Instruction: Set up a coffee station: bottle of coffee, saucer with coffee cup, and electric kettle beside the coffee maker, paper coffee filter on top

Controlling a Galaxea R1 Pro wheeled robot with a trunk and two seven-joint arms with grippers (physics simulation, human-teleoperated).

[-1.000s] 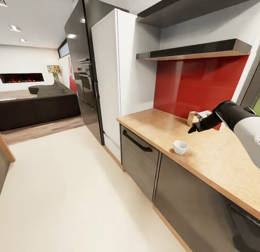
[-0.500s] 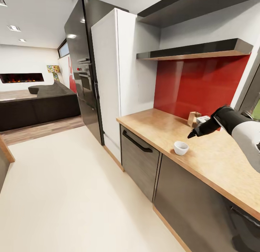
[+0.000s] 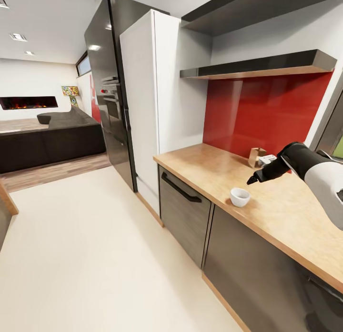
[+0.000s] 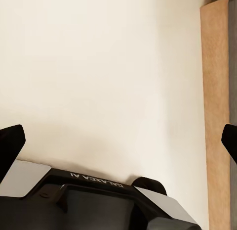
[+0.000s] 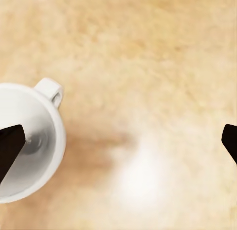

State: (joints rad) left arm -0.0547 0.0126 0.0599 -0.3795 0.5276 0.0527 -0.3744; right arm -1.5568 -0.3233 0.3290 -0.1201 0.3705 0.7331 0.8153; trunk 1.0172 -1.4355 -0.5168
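Coffee cup point(image 3: 239, 196) sits upright on the kitchen countertop point(image 3: 286, 213), near the front edge, above the dark cabinet fronts. Right gripper point(image 3: 252, 179) hovers over the counter just behind and above the cup, not touching it. Right wrist cam: fingers wide apart, nothing between them; cup point(image 5: 27, 141) lies under one fingertip point(image 5: 10, 146), handle pointing away. Left gripper point(image 4: 118, 141) also spread wide, over pale floor point(image 4: 98, 67).

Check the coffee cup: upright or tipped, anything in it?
Upright and empty: the coffee cup stands mouth-up on the kitchen countertop, bare white inside.
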